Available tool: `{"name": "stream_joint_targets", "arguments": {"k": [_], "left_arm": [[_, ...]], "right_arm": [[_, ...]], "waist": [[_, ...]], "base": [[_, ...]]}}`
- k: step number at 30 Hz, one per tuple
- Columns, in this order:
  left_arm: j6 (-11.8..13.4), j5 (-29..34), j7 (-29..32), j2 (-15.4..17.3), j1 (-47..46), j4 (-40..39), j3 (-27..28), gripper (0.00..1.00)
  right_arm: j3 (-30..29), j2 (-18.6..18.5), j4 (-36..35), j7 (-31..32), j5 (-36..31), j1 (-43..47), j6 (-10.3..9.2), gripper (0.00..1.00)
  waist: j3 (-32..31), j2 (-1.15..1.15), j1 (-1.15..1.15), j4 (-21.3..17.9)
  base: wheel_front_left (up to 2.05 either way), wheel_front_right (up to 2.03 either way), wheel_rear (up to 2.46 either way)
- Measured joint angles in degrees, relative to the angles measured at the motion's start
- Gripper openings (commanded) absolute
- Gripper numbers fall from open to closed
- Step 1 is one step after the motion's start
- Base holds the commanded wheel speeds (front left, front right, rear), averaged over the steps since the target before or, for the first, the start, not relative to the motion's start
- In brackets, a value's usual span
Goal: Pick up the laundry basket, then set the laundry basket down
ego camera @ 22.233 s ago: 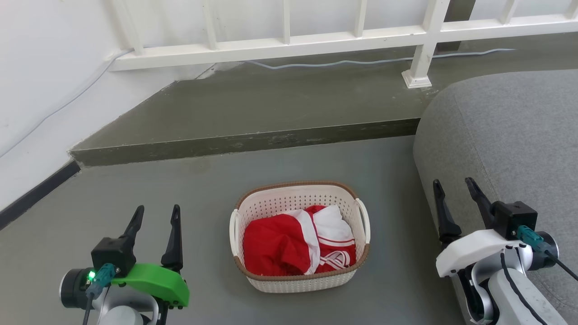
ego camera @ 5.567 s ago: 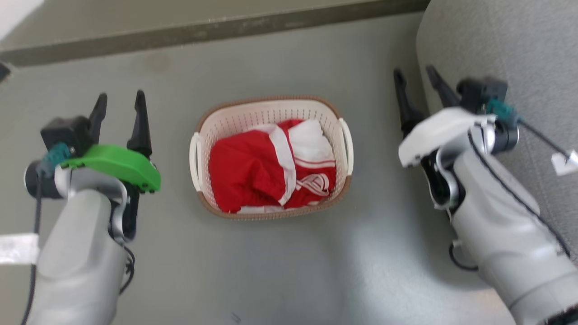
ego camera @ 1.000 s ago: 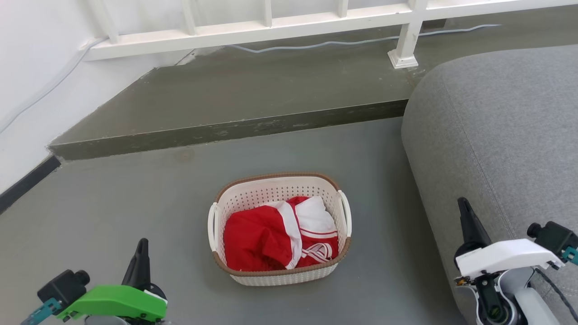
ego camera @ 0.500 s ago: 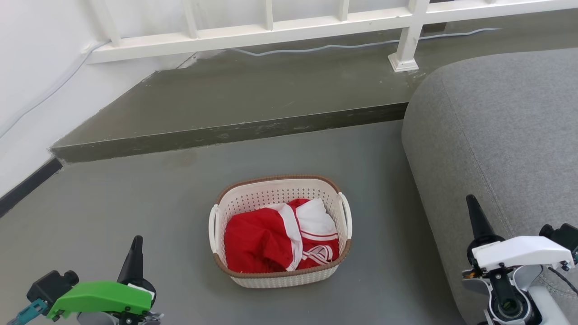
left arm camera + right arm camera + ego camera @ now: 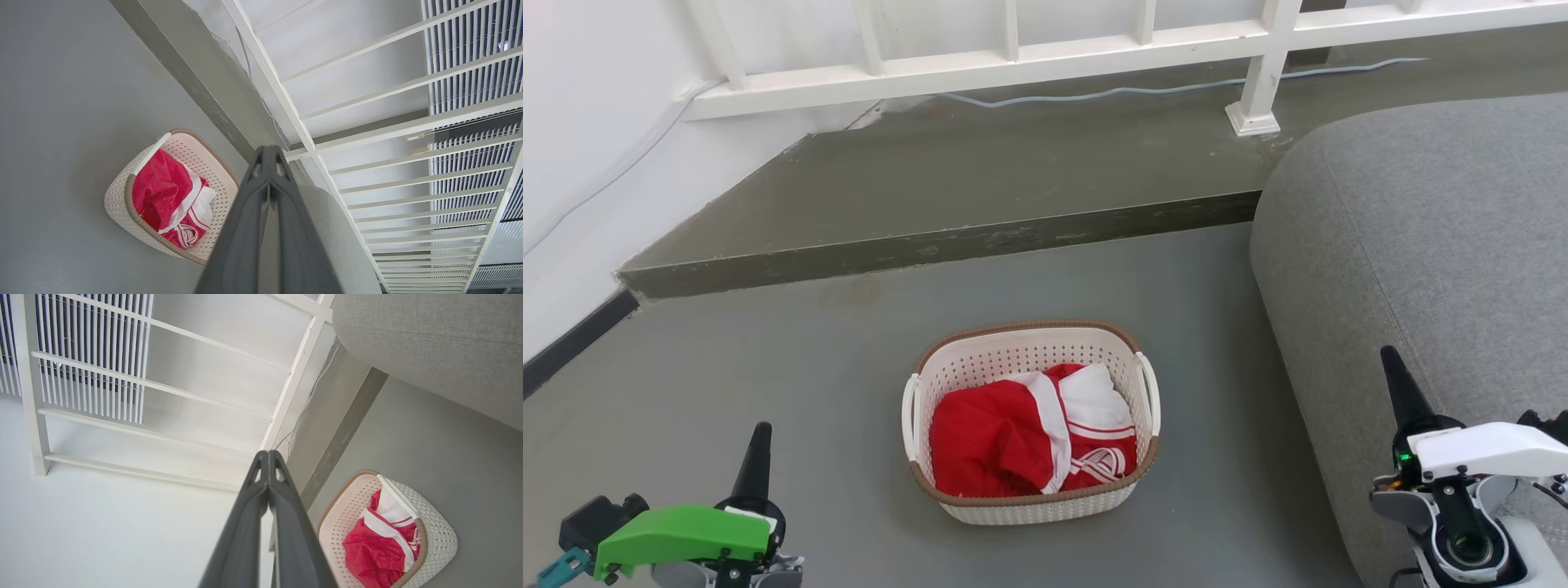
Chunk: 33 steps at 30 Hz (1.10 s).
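The laundry basket (image 5: 1029, 502) stands on the grey floor in the middle of the head view, cream-white with a brown rim, white side handles and red-and-white clothes (image 5: 1029, 433) inside. My left gripper (image 5: 754, 457) sits at the lower left, well away from the basket, its fingers pressed together. My right gripper (image 5: 1398, 388) is at the lower right beside the sofa, likewise shut on nothing. In the left wrist view the basket (image 5: 122, 196) lies left of the shut fingers (image 5: 267, 196). The right wrist view has the basket (image 5: 437, 539) lower right of the shut fingers (image 5: 267, 490).
A grey sofa (image 5: 1421, 237) fills the right side, close to the basket. Behind the basket a raised step (image 5: 947, 245) crosses the floor, with a white railing (image 5: 1013, 69) and a pale cable (image 5: 1094, 90) beyond. A white wall (image 5: 588, 147) bounds the left.
Both arms have sunk lower and drawn outward toward the frame's bottom corners, each showing a single closed finger silhouette. The view has tilted slightly. The basket rests on the floor as before.
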Motion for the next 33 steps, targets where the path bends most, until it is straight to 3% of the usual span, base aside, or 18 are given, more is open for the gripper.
{"name": "stream_joint_targets", "arguments": {"k": [23, 33], "left_arm": [[-2.6, -15.9, 3.5, 0.0, -1.9, 2.0, 3.3, 0.0], [-3.5, -20.5, 4.5, 0.0, -2.6, 2.5, 4.1, 0.0]], "right_arm": [[-4.2, 0.0, 1.9, 3.4, 17.5, -1.9, 3.45, 0.0], [-5.3, 0.0, 2.5, 4.3, 21.6, -2.2, 4.0, 0.0]], "waist": [[-0.9, 0.0, 0.0, 0.2], [-1.1, 0.0, 0.0, 0.3]], "base": [[0.0, 0.0, 0.0], [0.0, 0.0, 0.0]]}}
